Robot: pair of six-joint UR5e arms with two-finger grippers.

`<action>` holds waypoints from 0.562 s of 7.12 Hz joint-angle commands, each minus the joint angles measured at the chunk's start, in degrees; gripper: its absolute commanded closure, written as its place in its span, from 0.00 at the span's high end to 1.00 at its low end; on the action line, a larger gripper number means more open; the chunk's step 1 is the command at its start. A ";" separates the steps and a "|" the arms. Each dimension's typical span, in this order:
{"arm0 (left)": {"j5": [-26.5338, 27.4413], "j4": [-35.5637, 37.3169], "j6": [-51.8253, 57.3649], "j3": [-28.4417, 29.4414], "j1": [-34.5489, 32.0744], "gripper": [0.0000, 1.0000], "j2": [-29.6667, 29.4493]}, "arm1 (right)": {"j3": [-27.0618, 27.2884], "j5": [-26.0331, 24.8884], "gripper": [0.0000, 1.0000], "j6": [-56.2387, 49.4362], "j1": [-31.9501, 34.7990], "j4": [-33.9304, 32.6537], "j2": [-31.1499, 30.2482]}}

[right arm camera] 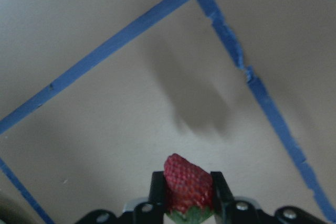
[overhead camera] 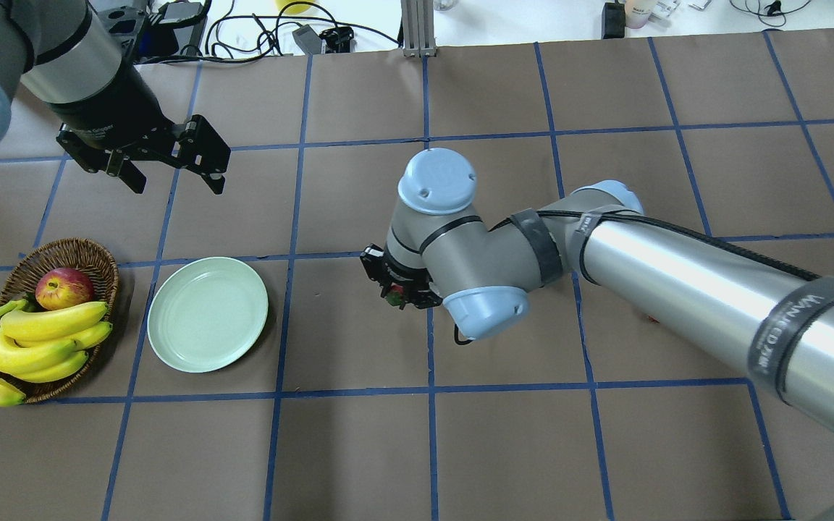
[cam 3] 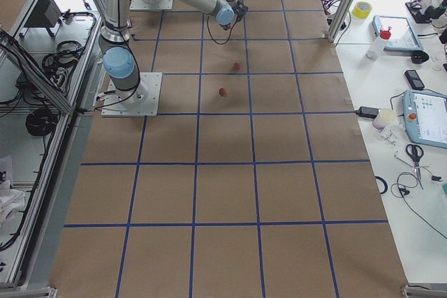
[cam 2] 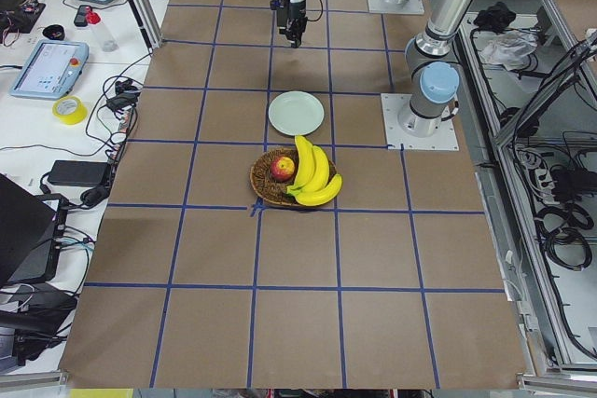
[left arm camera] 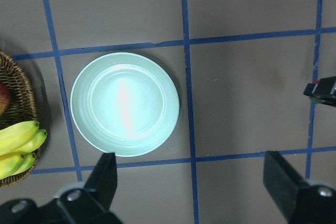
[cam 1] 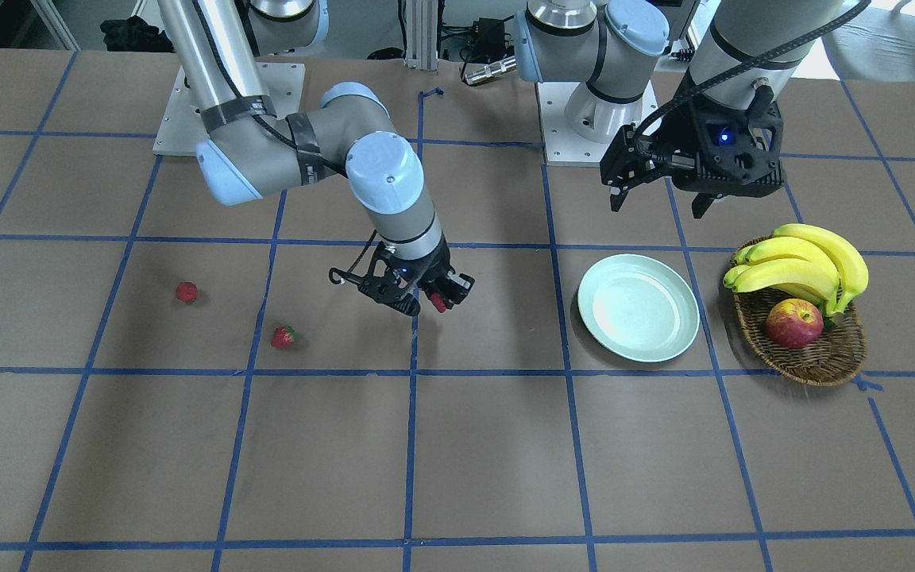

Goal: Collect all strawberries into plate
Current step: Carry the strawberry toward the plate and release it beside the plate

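The basket [cam 1: 823, 359] holds bananas [cam 1: 807, 262] and an apple [cam 1: 793, 323]. Just beside it, the plate [cam 1: 638, 308] shows its whole pale green face. The right end effector [cam 1: 435, 300] is closed tight on the first strawberry [right arm camera: 187, 181], up off the counter [cam 1: 489, 445] and well apart from the plate. The second strawberry [cam 1: 283, 337] and third strawberry [cam 1: 186, 291] lie farther off on the counter — from overhead the right arm nearly hides them. The left end effector [overhead camera: 174, 181] hangs wide open, holding nothing.

One arm loaded, one free.
Right end effector [cam 1: 437, 301] pinches a strawberry [right arm camera: 187, 181], pointing down; left end effector [overhead camera: 177, 187] hangs with jaws wide apart.
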 commanded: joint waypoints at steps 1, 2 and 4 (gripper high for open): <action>0.00 0.01 -0.18 -0.01 0.00 1.00 -0.06 | -7.36 -0.65 0.10 4.43 4.99 -0.04 6.39; -0.09 0.01 -0.18 -0.27 0.00 1.00 -0.06 | -7.38 -0.65 0.21 4.52 5.00 0.05 6.40; -0.09 0.19 -0.18 -1.15 0.00 1.00 0.03 | -7.21 -0.47 0.75 4.70 5.00 1.10 6.14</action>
